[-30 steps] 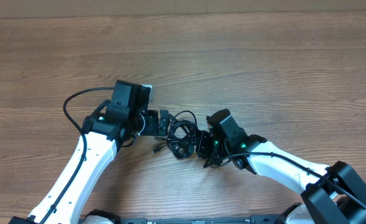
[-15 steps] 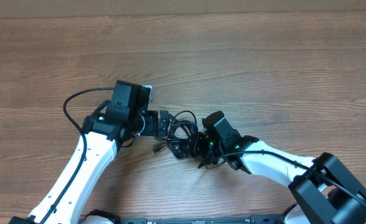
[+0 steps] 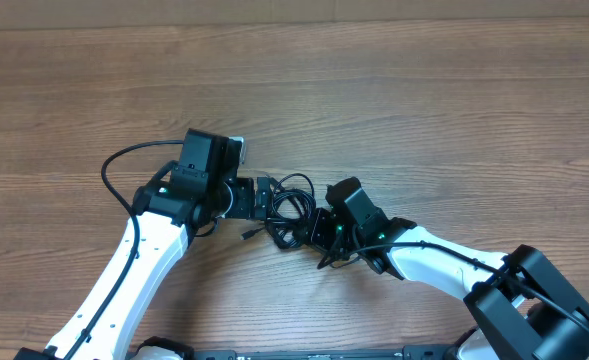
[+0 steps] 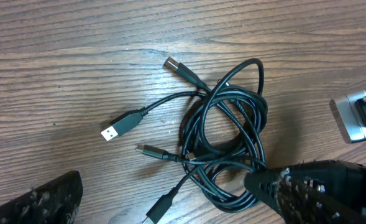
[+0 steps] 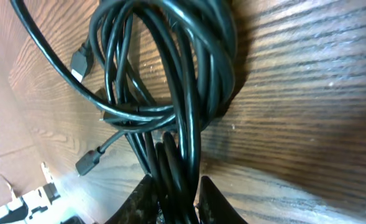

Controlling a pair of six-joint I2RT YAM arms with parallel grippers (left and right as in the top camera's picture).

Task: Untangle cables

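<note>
The cables [image 3: 288,208] lie as one tangled black coil on the wooden table between my two grippers. In the left wrist view the cables [image 4: 226,143] show several loose plug ends, among them a USB plug [image 4: 112,132] pointing left. My left gripper [image 3: 265,199] stands open at the coil's left side; the left gripper [image 4: 170,208] has one finger [image 4: 307,190] over the coil's lower right edge and the other far off to the left. My right gripper [image 3: 310,231] is at the coil's lower right. In the right wrist view the right gripper [image 5: 179,202] is shut on several strands of the cables [image 5: 183,93].
Bare wooden table [image 3: 424,110] surrounds the coil on all sides. The left arm's thick black cable [image 3: 124,160] arcs out to the left. A grey metal part of the right arm [image 4: 356,118] shows at the right edge of the left wrist view.
My right gripper has moved slightly left into the coil and closed on several strands. The coil shifted a little. The left arm stays still with its jaws open.
</note>
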